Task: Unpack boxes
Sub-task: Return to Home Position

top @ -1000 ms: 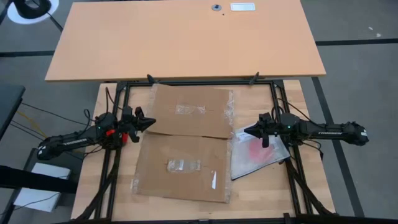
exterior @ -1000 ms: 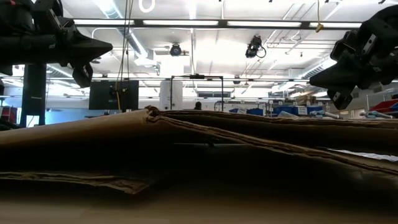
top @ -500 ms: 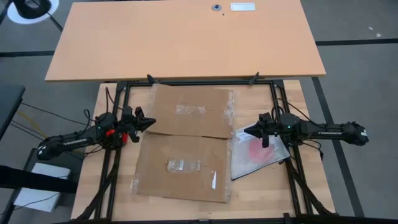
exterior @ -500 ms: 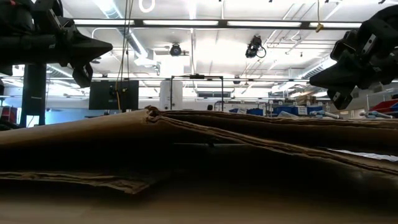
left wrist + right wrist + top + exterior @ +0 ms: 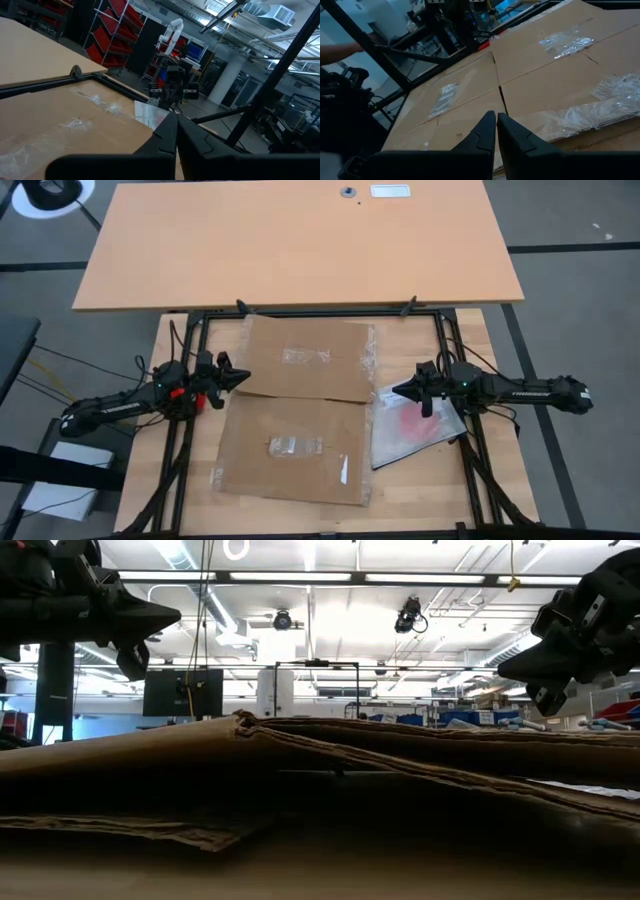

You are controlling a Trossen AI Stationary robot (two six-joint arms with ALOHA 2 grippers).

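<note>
The brown cardboard carton (image 5: 300,410) lies flattened in the middle of the table, flaps spread, with clear tape strips on it; it also fills the lower half of the low view (image 5: 320,770). My left gripper (image 5: 243,377) hovers shut above the carton's left edge. My right gripper (image 5: 397,391) hovers shut above the corner of a clear plastic bag with a red item (image 5: 415,425), by the carton's right edge. In the wrist views the shut fingers (image 5: 176,131) (image 5: 496,119) point over the cardboard.
A black frame (image 5: 320,312) borders the work area, with a larger light wooden tabletop (image 5: 300,240) beyond its far side. The plastic bag lies flat under the right arm. Bare wood shows along the near edge (image 5: 420,500).
</note>
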